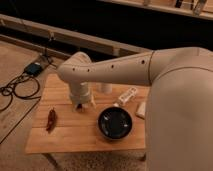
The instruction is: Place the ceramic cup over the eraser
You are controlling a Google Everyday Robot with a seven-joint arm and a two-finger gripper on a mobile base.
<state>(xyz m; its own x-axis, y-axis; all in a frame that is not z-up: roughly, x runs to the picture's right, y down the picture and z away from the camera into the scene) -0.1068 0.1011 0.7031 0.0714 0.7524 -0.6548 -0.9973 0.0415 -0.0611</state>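
Well above the wooden desk (65, 142), toward its back left part, the hand (84, 104) hung on its wrist, pointing straight down at the boards. It was partly open. The arm (115, 67) reached across from the right, so it hid a strip of the desk's back edge.

The ceramic cup (106, 89) stood just right of the wrist, near the back edge and partly tucked behind the arm. It looked upright and apart from the hand. I could not make out the eraser. A dark spot sat right under the hand, and I judged it might be the eraser, which would explain the hover there.

The black bowl (115, 123) sat nearer the front. A white bottle-like object (128, 95) and a flat white block (141, 109) lay to its right rear. A dark red chili (51, 120) lay well apart at the left. I judged the cup had yet to go over the eraser.
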